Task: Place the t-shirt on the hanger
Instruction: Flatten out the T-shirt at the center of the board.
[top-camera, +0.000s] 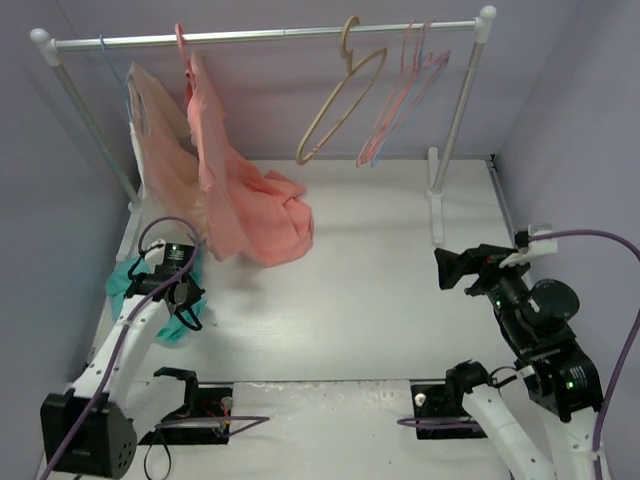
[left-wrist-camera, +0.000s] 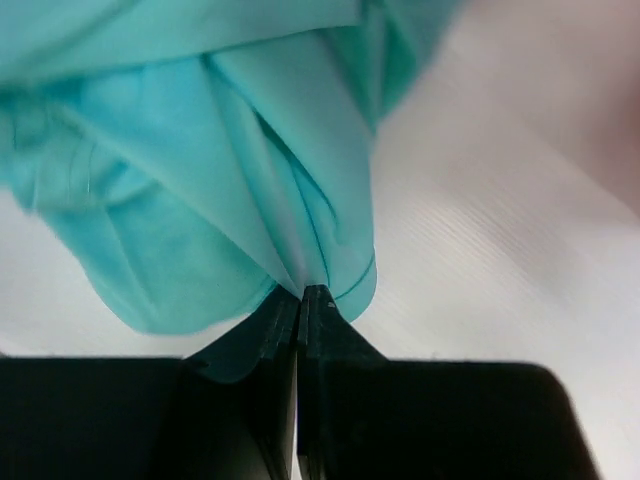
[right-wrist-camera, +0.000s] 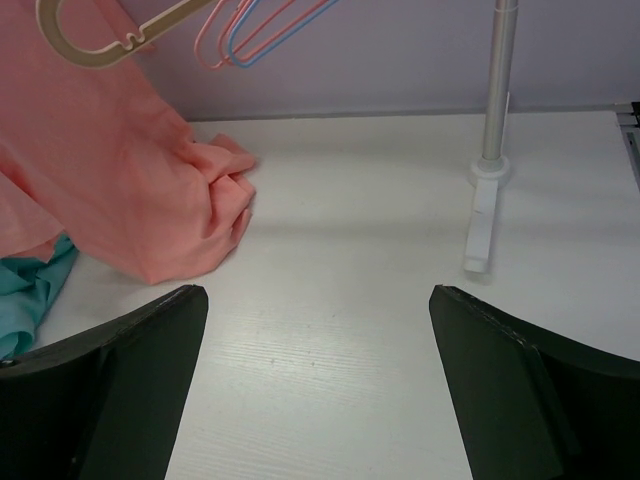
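- Pickup is in hand: the left pincer (left-wrist-camera: 300, 300) pinches a fold of the t-shirt (left-wrist-camera: 190, 160), bunched at the bench's (top-camera: 380, 330) left edge.
- The right pincer (right-wrist-camera: 318, 300) is spread, holding nothing.
- Next, likely: carry it toward the middle of the bench and let it go there.
- Crumpled, the t-shirt shows no clear long axis; its folds fan away from the pincer.

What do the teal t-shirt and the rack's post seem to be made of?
T-shirt: soft matte fabric, likely a thin knit; it drapes in loose folds. Post: probably metal tube, smooth with a silvery sheen along its length; coated plastic is possible.
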